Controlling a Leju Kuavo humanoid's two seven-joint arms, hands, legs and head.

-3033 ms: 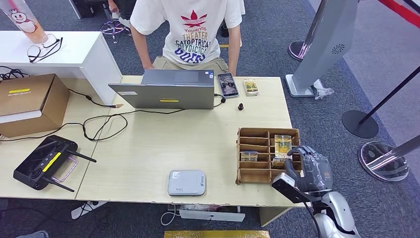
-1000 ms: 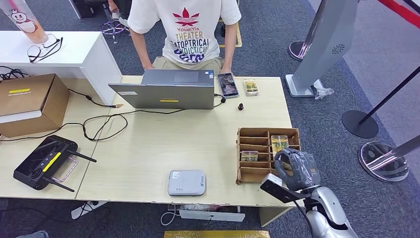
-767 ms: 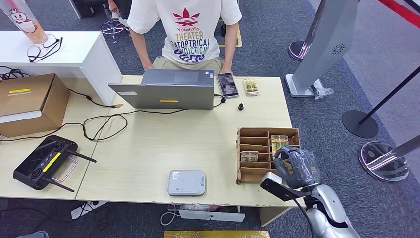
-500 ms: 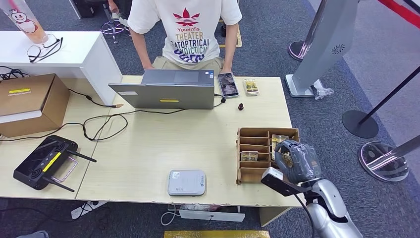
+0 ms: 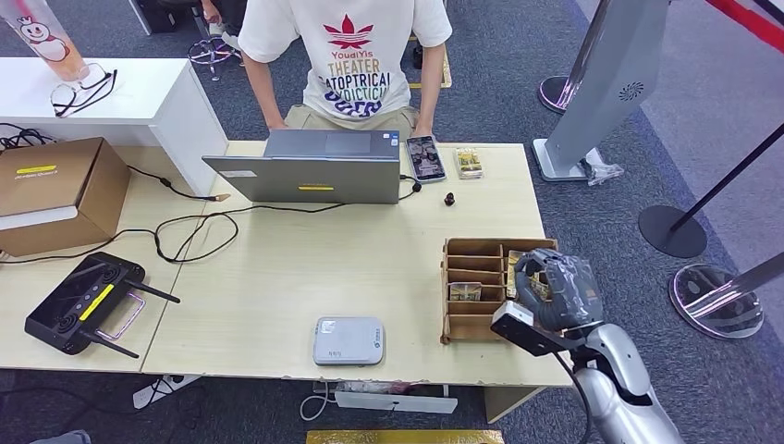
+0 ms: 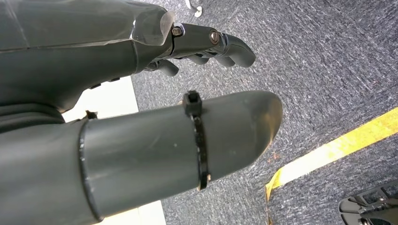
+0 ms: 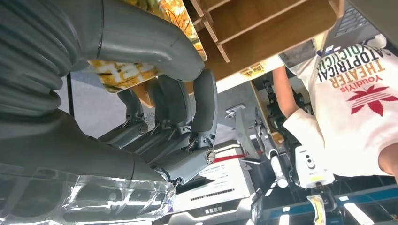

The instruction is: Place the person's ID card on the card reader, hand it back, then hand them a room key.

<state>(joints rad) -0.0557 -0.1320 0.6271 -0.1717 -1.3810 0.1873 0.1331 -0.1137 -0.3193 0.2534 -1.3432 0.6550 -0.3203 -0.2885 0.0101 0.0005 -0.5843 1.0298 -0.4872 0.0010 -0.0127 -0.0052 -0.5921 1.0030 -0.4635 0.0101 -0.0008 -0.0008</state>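
My right hand (image 5: 555, 290) hovers over the right side of the wooden key organizer (image 5: 473, 252). It pinches a room key card (image 7: 119, 72) with a yellow autumn print between the thumb (image 7: 141, 40) and the fingers; the card's edge (image 5: 515, 283) peeks out beside the hand. Another key card (image 5: 464, 291) stands in a middle slot. The white card reader (image 5: 349, 340) lies near the table's front edge. A card (image 5: 469, 163) lies by a phone (image 5: 425, 157) in front of the person (image 5: 351, 65). My left hand (image 6: 141, 93) hangs over the carpet, holding nothing.
A grey laptop (image 5: 310, 171) stands at the far edge with a cable trailing left. A black controller (image 5: 85, 303) and a cardboard box (image 5: 55, 190) sit at the left. Stanchion bases (image 5: 716, 301) stand on the carpet to the right.
My right hand has lifted from the organizer's near right corner and moved a little farther over it, taking the key card with it. The left arm stays hanging.
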